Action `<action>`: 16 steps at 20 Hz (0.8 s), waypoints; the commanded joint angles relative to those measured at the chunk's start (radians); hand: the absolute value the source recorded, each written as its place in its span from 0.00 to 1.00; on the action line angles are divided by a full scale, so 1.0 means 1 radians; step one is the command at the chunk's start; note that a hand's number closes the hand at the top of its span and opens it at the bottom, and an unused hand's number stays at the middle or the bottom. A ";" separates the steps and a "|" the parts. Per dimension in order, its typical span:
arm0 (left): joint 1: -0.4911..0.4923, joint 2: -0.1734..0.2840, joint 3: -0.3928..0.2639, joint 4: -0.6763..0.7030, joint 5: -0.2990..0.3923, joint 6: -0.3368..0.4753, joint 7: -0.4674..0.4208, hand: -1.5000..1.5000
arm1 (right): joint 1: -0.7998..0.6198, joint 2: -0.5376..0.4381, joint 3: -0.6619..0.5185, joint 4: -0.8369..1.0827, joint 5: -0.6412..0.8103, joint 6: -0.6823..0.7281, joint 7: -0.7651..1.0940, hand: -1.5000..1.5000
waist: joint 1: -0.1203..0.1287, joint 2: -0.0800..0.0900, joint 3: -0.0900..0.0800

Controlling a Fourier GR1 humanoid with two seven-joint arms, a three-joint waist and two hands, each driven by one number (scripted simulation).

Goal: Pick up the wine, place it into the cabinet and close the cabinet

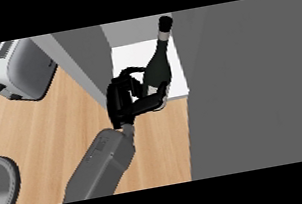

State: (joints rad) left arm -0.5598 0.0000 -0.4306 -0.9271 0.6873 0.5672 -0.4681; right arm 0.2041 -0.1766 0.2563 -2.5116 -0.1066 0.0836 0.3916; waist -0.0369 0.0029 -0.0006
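Wine point(157, 62) upright at cabinet's front edge, hand point(130, 100) curled round

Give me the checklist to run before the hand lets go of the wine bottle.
1. Bottle in hand: ok, the hand curls round the wine bottle at its lower body.
2. Bottle over the cabinet's white shelf: not yet fully.
3. Bottle base resting on the shelf: cannot tell, fingers hide it.
4. Bottle upright: cannot tell from this steep view.
5. Cabinet door open: ok, not yet closed.
6. Toaster away from the arm's path: ok.
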 commanded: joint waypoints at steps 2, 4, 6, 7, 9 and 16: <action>-0.068 0.000 0.011 0.130 0.135 -0.037 -0.084 1.00 | 0.069 -0.001 0.022 -0.200 -0.090 0.001 0.073 0.00 | -0.018 0.003 -0.001; -0.108 0.000 -0.013 0.146 0.156 -0.009 -0.052 1.00 | 0.034 -0.001 0.020 -0.193 -0.089 -0.007 0.111 0.00 | -0.005 0.001 -0.001; -0.067 0.000 -0.024 0.167 0.178 -0.035 -0.129 1.00 | 0.068 0.023 0.083 -0.211 -0.041 -0.019 0.095 0.00 | -0.015 0.001 -0.001; -0.136 0.000 -0.044 0.158 0.182 0.023 -0.057 1.00 | 0.047 -0.010 -0.045 -0.169 -0.136 0.016 0.058 0.00 | -0.003 0.001 0.001; -0.168 0.000 0.019 0.231 0.183 -0.044 -0.061 1.00 | 0.042 0.005 0.023 -0.221 -0.072 -0.018 0.115 0.00 | -0.003 0.001 -0.001; -0.309 0.000 0.036 0.320 0.247 -0.001 -0.051 1.00 | 0.029 0.006 -0.037 -0.152 -0.132 0.013 0.063 0.00 | -0.003 0.003 0.000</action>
State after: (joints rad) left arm -0.8081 0.0000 -0.4023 -0.6451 0.9007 0.5496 -0.5208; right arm 0.2197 -0.1579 0.2703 -2.5115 -0.1088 0.0968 0.3896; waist -0.0456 0.0048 -0.0005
